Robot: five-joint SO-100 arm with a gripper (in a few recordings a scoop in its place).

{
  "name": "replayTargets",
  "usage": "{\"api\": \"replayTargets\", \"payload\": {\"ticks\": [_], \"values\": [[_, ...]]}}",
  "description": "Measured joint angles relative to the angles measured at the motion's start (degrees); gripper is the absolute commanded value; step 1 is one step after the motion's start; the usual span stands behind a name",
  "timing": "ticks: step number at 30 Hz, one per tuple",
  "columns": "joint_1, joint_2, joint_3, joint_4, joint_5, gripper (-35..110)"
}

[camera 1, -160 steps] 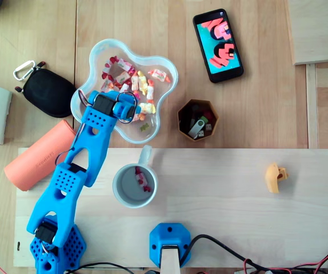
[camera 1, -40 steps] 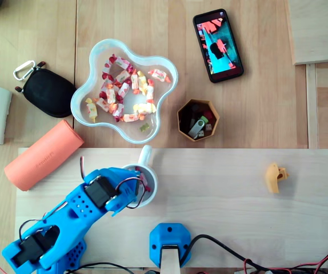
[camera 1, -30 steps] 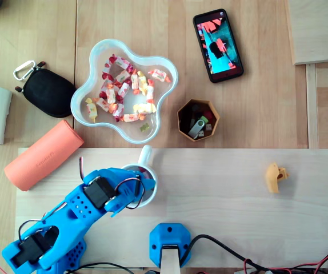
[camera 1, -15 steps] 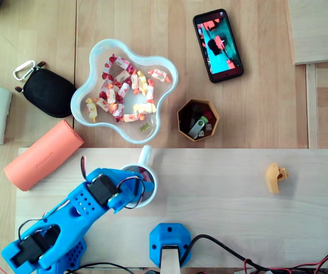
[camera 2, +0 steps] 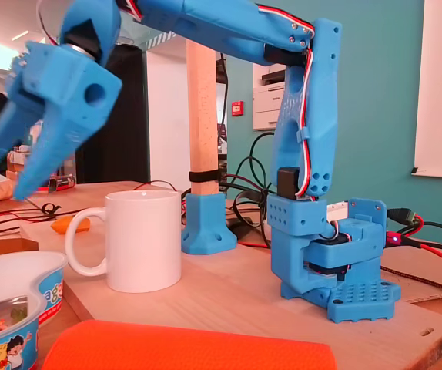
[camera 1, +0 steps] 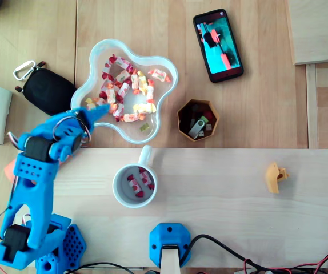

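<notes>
A pale wooden table (camera 1: 221, 114) is seen from overhead, and a lighter board (camera 1: 227, 194) is laid across its near part. The blue arm (camera 1: 30, 182) is mounted at the board's left corner, and its upright column and base are given more fully by the fixed view (camera 2: 306, 100). A clear scalloped bowl (camera 1: 167, 71) is set beyond the board, and its printed side wall (camera 2: 21, 270) is shown in the fixed view. An orange roll (camera 2: 182, 351) is laid in front of that camera, and overhead it is mostly covered by the arm. The white mug (camera 1: 145, 154) is stood on the board near the bowl (its handle is turned toward the bowl). Its outer wall (camera 2: 144, 239) is presented from the side, while a few red-and-white sweets (camera 1: 135, 184) inside it are revealed from above. The fingers (camera 1: 95, 112) are held over the bowl's left rim, just beside the wrapped sweets (camera 1: 124, 91). From the side the fingers (camera 2: 40, 162) are seen raised above mug height, angled downward, slightly parted and empty. A black pouch (camera 1: 44, 91), a phone (camera 1: 218, 44), a hexagonal cup (camera 1: 182, 111) and a small yellow piece (camera 1: 275, 177) are also recorded overhead.
</notes>
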Motion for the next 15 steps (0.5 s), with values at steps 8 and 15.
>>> {"api": "replayTargets", "payload": {"ticks": [8,15], "values": [[1.6,5.6,0.1,-11.1,-23.9,38],[-8.2,20.0,6.9,-18.2,-48.2,38]]}}
